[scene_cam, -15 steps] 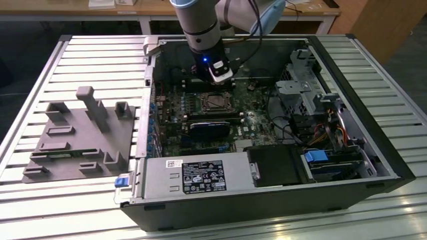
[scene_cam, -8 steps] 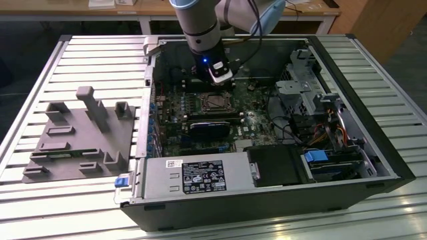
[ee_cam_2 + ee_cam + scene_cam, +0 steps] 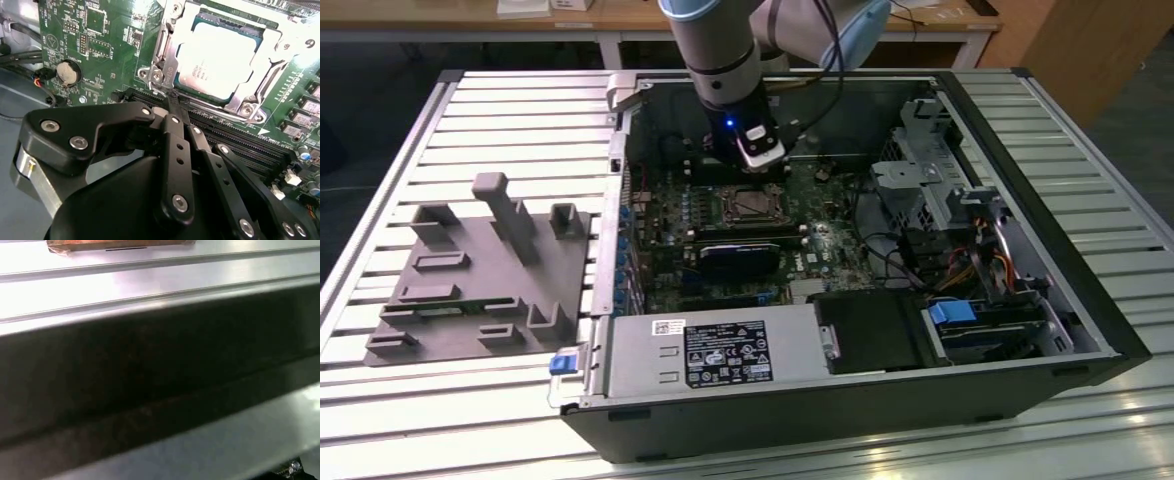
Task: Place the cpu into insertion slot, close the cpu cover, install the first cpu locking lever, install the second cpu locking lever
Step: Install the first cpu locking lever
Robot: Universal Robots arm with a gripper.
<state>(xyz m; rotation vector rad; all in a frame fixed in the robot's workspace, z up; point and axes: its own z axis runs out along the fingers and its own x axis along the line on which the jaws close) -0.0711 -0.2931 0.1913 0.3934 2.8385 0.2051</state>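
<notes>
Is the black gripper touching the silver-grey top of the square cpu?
Apart. In the second wrist view the silvery metal cpu cover's rim lies between the black gripper and the silver-grey cpu.

My gripper [image 3: 172,102] is matte black with silver screws. The motherboard [image 3: 100,40] is green, the cpu [image 3: 220,62] silver-grey, the cpu cover [image 3: 172,62] shiny silver. The memory slots [image 3: 240,145] look black, I think, and the fixture [image 3: 480,270] is plain grey.
</notes>
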